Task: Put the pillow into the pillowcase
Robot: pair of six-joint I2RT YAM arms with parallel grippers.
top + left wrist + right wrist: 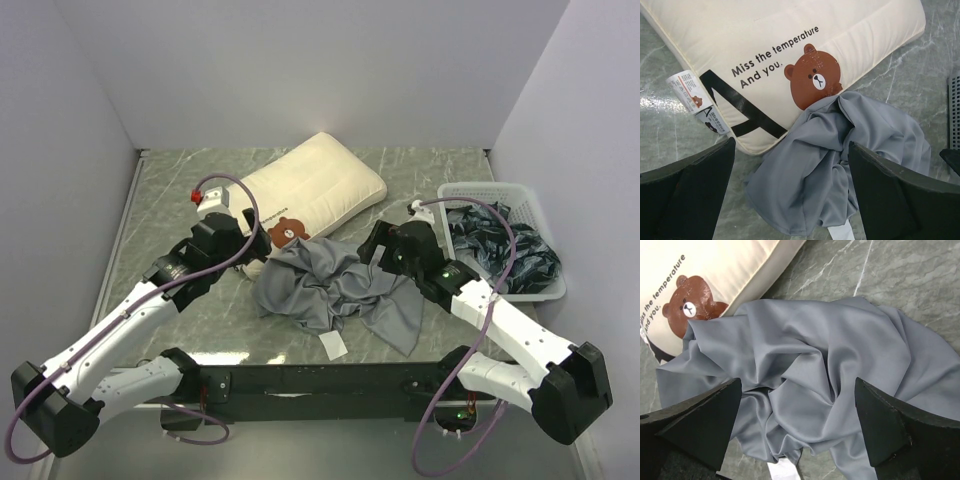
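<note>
Grey-green marbled tabletop fills the floor of a plain white-walled booth, with both arms reaching in from its near edge.

Left gripper: its two black fingers stand wide apart with nothing held between them. Below the gap lies the seam where the crumpled grey soft fabric pillowcase laps over the near corner of the cream-white plump rectangular pillow. The fingertips do not touch the cloth. Just beyond is the brown cartoon bear face, its lower edge covered by grey fabric, and beside it the black lettering. Small printed white labels stick out from the pillow's side seam.

Right gripper: its fingers are also spread wide and empty, poised above the bunched folds in the middle of the pillowcase.

Outward from both, the pillow lies wholly outside the pillowcase, set diagonally toward the back of the table. The pillowcase lies heaped in front of it at the centre, between the two arms, with a small white tag at its near edge. On the right stands a white plastic slatted basket holding dark patterned cloth.
</note>
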